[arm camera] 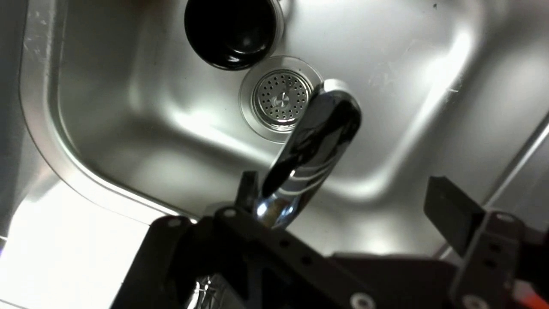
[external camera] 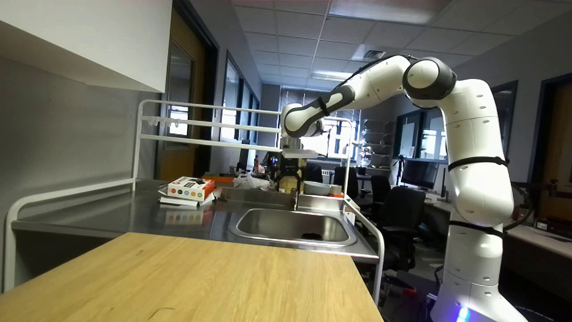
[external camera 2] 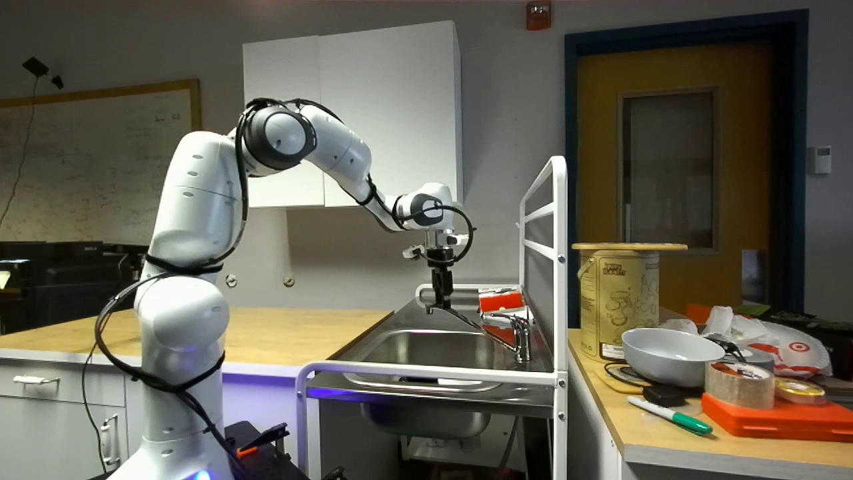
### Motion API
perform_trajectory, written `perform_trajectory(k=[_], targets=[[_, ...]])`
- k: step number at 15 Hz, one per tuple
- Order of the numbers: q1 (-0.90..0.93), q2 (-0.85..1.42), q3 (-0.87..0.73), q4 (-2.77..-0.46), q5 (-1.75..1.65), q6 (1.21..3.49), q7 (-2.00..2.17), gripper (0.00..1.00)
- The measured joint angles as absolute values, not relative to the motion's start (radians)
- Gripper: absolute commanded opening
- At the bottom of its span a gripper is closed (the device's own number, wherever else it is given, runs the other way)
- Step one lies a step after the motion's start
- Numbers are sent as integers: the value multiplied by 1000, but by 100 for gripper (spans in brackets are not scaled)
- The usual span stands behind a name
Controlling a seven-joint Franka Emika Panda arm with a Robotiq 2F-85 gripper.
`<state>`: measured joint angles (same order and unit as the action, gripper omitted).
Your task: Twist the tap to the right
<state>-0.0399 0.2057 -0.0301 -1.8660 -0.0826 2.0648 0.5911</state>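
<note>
With my pincer [arm camera: 348, 198] spread wide, the tap [arm camera: 315, 143] juts over the sink [arm camera: 171, 86], close to one finger [arm camera: 247, 189]. If I sweep too high, that finger may slip over the tap without turning it.

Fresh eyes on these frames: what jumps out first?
The tall white arm, arching over to the steel sink in both exterior views. Then the shiny tap, slanting mid-frame in the wrist view by one finger of the open gripper. Last, the dark round vessel next to the drain, higher in that view.
</note>
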Motion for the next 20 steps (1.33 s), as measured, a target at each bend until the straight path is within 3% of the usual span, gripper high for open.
perform_trajectory(k=[5,6,8,15,17,20], targets=[[-40,262,-57,-1838,-57,2051,594,100],[-40,267,-61,-1838,-48,2048,594,75],[-40,274,-66,-1838,-34,2040,594,67],[-40,280,-75,-1838,-26,2025,594,12],[-40,280,-76,-1838,-26,2021,594,1],[-40,281,-78,-1838,-26,2017,595,0]])
